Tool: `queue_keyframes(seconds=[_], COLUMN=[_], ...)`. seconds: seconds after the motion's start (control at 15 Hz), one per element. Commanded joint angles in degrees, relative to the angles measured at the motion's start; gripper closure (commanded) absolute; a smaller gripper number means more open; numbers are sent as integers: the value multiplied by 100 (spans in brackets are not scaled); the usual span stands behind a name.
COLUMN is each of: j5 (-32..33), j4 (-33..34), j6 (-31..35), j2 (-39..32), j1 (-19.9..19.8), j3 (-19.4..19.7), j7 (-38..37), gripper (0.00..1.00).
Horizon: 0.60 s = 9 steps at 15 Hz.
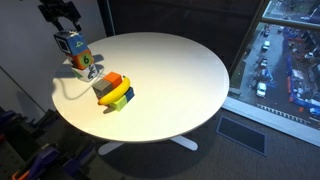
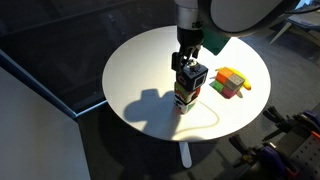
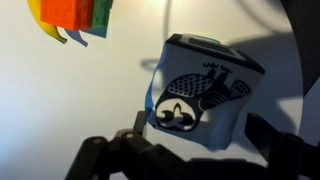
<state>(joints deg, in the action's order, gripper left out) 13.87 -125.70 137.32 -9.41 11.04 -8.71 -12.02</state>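
Note:
A small blue and white block (image 1: 75,52) with a printed pattern sits on top of a stack of blocks near the edge of the round white table (image 1: 180,70). My gripper (image 1: 62,18) hangs just above it in both exterior views, block (image 2: 189,86) below, gripper (image 2: 186,60) over its top. In the wrist view the block (image 3: 200,95) sits between the two dark fingers (image 3: 135,128), which stand wide apart and clear of its sides. My gripper (image 3: 200,140) is open and holds nothing.
A cluster of coloured blocks (image 1: 115,90), orange, yellow, green and grey, lies on the table beside the stack; it also shows as blocks (image 2: 231,82) and a yellow banana. A window (image 1: 285,55) runs along one side. The table edge is close to the stack.

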Motion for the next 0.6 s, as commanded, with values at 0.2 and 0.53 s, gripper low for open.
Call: queue_keyframes(seconds=[0.2, 0.53], j5=[-347, -570], j4=[-14, -68], j6=[-121, -210], j2=[361, 668], j1=[3, -4], j3=[-36, -74], j7=[150, 200], gripper=[0, 0])
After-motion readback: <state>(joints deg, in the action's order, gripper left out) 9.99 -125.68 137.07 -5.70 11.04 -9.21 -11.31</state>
